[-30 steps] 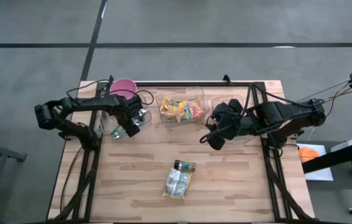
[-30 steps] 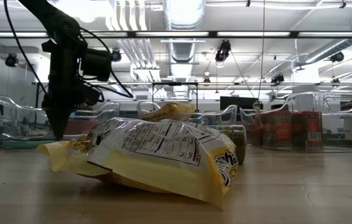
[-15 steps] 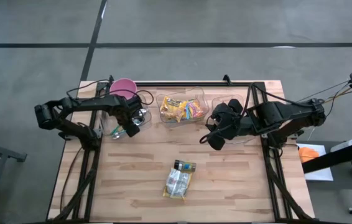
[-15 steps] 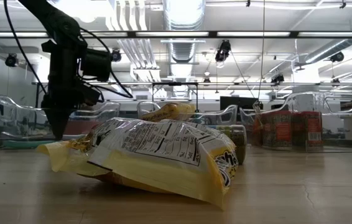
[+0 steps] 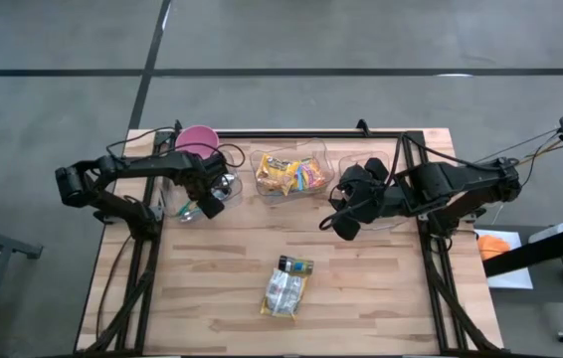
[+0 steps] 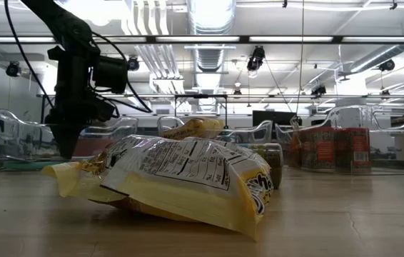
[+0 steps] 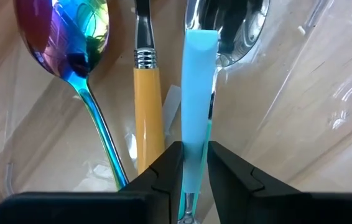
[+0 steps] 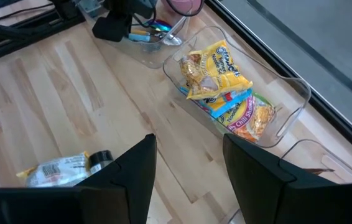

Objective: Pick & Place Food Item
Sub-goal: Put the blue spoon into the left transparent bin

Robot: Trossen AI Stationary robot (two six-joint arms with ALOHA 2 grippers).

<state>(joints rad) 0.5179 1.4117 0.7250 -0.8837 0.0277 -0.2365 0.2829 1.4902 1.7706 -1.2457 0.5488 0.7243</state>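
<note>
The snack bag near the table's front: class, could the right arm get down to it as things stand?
Probably yes. The right gripper hangs open above bare wood, and nothing lies between it and the snack bag; only a small jar touches the bag's far end.

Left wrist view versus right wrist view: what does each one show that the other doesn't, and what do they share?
Only the left wrist view shows close up the left gripper around a light blue handle, beside a yellow handle and a rainbow spoon. Only the right wrist view shows the snack bin, the chip bag on the table, and the right gripper open and empty. Both show the clear utensil bin.
</note>
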